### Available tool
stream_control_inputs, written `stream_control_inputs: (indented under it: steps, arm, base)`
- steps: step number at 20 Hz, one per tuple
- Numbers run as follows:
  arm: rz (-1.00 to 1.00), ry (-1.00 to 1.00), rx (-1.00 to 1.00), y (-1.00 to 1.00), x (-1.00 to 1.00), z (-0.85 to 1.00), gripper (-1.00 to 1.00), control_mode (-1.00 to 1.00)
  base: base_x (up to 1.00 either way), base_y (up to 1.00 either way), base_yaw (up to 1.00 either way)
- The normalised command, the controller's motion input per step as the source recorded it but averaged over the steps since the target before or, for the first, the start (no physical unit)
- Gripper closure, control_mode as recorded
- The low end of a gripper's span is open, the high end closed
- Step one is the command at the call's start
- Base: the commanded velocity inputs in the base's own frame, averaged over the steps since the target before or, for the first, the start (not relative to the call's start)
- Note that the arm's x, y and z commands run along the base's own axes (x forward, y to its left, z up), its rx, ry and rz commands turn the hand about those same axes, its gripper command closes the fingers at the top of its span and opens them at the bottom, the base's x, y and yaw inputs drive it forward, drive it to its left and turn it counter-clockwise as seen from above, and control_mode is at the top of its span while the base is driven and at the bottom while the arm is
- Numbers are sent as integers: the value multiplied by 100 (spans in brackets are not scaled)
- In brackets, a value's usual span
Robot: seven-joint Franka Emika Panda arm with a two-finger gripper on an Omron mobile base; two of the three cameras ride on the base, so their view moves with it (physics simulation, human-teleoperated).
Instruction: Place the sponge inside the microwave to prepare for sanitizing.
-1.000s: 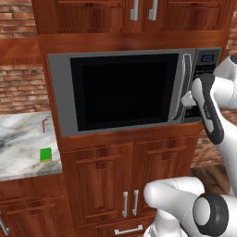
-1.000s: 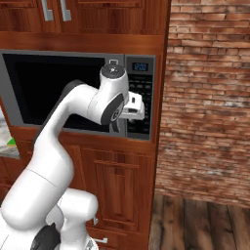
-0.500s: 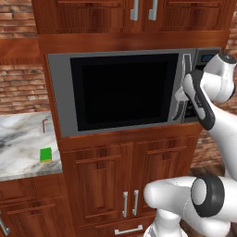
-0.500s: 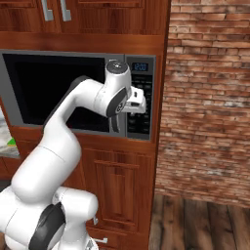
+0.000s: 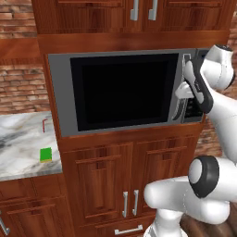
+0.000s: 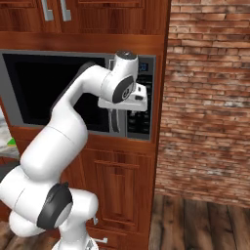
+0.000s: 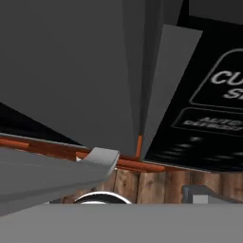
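Note:
The microwave point(image 5: 122, 90) is built into wooden cabinets, and its dark glass door looks shut in both base views. My gripper point(image 5: 182, 90) is open, right at the curved grey handle point(image 5: 178, 104) on the door's right side, beside the keypad point(image 6: 141, 105). Whether the fingers touch the handle, I cannot tell. In the hand view the handle point(image 7: 57, 173) runs close across the lower left and the keypad point(image 7: 204, 118) is on the right. The green sponge point(image 5: 45, 154) lies flat on the marble counter point(image 5: 18, 143), far left of the gripper.
A thin red stick point(image 5: 44, 124) lies on the counter behind the sponge. Wooden cabinet doors point(image 5: 129, 180) are below the microwave and more are above it. A brick wall point(image 6: 210, 97) stands to the microwave's right, over a wooden floor point(image 6: 200, 224).
The hand has risen along the right side of the door and closed in on the handle. The sponge has not moved and the door stays shut.

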Motion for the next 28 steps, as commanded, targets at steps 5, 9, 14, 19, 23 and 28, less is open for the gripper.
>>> stream_control_inputs:
  steps: [5,9,14,19,23,28]
  arm:
    - [0,-10,0,0,-15,-3,-100,-100]
    - [-1,-33,0,9,-48,0,-100,-100]
    - [-2,-37,0,24,-32,0,-100,-100]
    - [-2,-6,0,3,12,0,-100,-100]
    - [0,3,0,0,26,0,-100,-100]
    - [0,0,0,0,13,0,-100,-100]
  base:
    - [0,0,0]
    - [0,0,0]
    - [0,0,0]
    - [0,0,0]
    - [0,0,0]
    - [0,0,0]
